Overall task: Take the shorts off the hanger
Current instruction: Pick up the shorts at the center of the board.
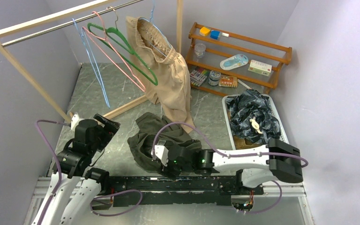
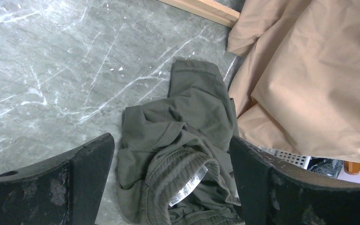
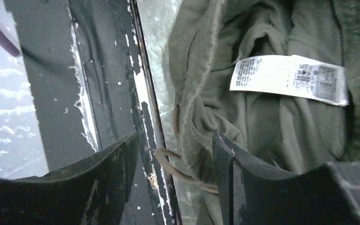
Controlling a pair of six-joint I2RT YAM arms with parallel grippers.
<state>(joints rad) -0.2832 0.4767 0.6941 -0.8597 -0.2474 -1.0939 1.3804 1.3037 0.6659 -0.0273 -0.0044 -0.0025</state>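
Note:
Beige shorts (image 1: 171, 75) hang by the waistband on a blue wire hanger on the rack, their legs reaching the table; they also fill the upper right of the left wrist view (image 2: 309, 70). Olive green shorts (image 1: 152, 136) lie crumpled on the table. My right gripper (image 1: 158, 154) is open at their near edge, with the drawstring (image 3: 178, 164) lying between its fingers and one finger over the cloth (image 3: 272, 122). My left gripper (image 1: 108, 125) is open and empty above the table, left of the olive shorts (image 2: 183, 126). Dark navy patterned shorts (image 1: 253, 115) lie in a white bin.
Empty green (image 1: 122, 44), pink (image 1: 117, 54) and blue (image 1: 93, 61) hangers hang on the wooden rack, whose foot (image 1: 126, 107) crosses the table. A wooden shelf (image 1: 243, 51) with small items stands at the back right. The white bin (image 1: 228, 112) sits at the right.

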